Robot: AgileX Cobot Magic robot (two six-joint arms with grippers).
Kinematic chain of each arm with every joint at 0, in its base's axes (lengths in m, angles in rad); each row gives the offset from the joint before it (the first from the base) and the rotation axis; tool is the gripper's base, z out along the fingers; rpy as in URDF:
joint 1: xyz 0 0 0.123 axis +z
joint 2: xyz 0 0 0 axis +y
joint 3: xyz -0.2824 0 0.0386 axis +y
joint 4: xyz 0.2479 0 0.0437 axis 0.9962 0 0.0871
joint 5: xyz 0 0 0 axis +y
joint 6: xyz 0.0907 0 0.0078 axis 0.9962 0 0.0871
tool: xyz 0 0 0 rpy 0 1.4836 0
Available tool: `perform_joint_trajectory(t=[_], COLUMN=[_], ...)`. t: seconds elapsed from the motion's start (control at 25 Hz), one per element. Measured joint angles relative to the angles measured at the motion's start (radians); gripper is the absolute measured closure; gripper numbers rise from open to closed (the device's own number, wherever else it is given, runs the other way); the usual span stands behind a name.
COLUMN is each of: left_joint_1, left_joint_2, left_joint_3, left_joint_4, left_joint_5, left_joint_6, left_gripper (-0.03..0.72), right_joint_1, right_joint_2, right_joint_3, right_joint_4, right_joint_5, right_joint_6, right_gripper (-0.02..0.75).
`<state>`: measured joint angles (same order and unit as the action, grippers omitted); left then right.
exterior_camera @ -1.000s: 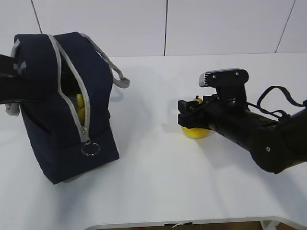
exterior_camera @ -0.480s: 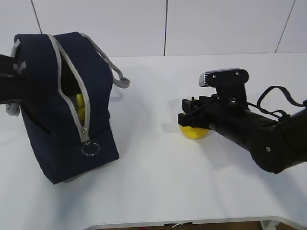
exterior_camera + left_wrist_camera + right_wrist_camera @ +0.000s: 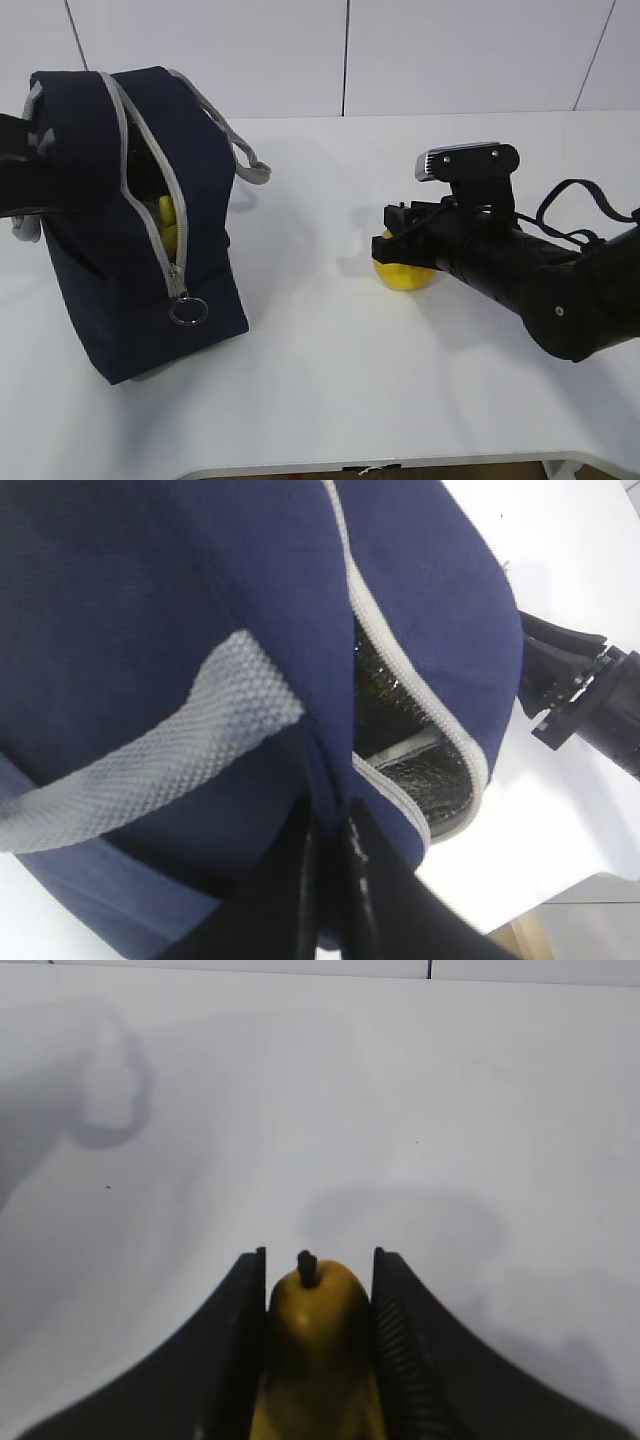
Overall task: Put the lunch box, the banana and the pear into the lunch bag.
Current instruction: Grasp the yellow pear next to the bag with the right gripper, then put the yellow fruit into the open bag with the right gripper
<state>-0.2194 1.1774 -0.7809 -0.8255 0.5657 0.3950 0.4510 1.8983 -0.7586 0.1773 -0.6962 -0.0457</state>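
The right gripper (image 3: 318,1305) is closed against the neck of the pear (image 3: 315,1360), one finger (image 3: 240,1350) pressed to each side and the short dark stem showing between the tips. In the exterior view the pear (image 3: 404,275) rests on the white table (image 3: 330,380), right of centre, well apart from the lunch bag (image 3: 130,220). The left gripper (image 3: 328,880) is pinched shut on the navy fabric of the lunch bag (image 3: 150,630), just below a grey webbing handle (image 3: 150,750). The bag stands at the table's left with its zipper (image 3: 160,215) open; something yellow inside the opening (image 3: 168,222) is probably the banana, though too little shows to confirm.
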Motion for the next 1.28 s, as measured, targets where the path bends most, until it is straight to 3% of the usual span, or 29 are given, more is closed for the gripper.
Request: perform_joint_trajectory(t=[0.56, 1.28], left_joint_1=[0.0, 0.0], left_joint_2=[0.0, 0.0], left_joint_3=[0.0, 0.0], left_joint_4=[0.0, 0.0], left_joint_5=[0.002, 0.002], left_joint_6=[0.0, 0.0], left_gripper=[0.703, 0.703], right_joint_1=[0.0, 0.0], right_joint_2=[0.0, -0.104], right_joint_3=[0.0, 0.002], right_joint_4=[0.002, 0.002], right_joint_5=[0.0, -0.002], right_joint_6=[0.0, -0.008], right_gripper=[0.513, 0.516])
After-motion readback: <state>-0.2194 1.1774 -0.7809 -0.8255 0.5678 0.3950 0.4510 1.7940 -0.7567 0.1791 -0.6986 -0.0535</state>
